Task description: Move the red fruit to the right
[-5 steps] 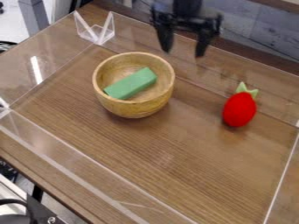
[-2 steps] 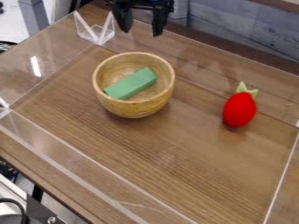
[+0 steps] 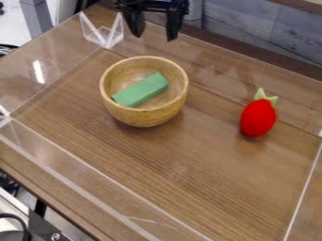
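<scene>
1. Counter (image 3: 164, 179) comes first in the near ground: bare brown wood, ringed by a low clear wall, with nothing resting on its front half.

2. Strawberry (image 3: 258, 117) sits on the wood at the right side, upright with its green top pointing away, well apart from the bowl. It lies exactly where it lay a second ago, so nothing has shifted it.

3. Bowl (image 3: 145, 91) stands left of centre, in the middle distance, with a flat green block (image 3: 139, 90) lying inside it. Both are unchanged too.

4. Claw (image 3: 153, 21) hangs at the far edge, up behind the bowl and beside a small clear stand (image 3: 101, 31). Its two dark fingers stand spread wide and grip nothing. A second ago it hovered further right, nearer the strawberry's side of the counter; since then it has slid left across the back and has now settled, with no visible move in the last fraction of a second.

5. Judgement: the sideways move carries the claw away from the strawberry, not toward it. With the fruit already at the right and the claw released and clear, the task looks finished or close to it, and the arm seems to be retiring.
</scene>
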Robot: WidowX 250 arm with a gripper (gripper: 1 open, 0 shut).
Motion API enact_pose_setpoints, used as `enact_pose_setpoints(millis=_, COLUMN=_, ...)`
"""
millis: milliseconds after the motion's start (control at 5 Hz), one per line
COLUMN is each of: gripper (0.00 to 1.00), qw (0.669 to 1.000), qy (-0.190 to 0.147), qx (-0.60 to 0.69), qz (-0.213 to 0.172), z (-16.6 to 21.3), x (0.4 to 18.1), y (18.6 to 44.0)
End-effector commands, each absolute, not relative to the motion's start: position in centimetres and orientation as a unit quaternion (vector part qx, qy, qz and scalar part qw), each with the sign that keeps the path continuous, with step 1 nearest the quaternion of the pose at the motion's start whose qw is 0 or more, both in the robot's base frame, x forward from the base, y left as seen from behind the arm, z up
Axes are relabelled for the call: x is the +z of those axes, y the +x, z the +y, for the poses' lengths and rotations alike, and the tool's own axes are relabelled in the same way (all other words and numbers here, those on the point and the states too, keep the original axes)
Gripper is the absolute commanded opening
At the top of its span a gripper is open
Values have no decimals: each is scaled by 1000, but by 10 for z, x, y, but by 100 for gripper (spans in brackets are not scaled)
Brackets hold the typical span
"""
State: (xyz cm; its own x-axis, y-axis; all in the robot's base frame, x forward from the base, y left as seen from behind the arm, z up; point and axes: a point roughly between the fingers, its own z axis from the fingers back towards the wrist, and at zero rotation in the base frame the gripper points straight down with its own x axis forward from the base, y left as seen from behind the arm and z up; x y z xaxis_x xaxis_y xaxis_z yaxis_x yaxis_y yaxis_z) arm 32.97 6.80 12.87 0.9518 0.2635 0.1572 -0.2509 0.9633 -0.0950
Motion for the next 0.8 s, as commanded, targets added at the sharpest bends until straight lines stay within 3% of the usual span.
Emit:
enact_pose_setpoints(millis=0, gripper=100, qw=985, qy=-39, qx=124, qz=-109, z=56, x=149, y=332)
enact_pose_setpoints(millis=600, gripper=100, qw=987, qy=-43, qx=103, qz=-117, z=68, x=151, y=335)
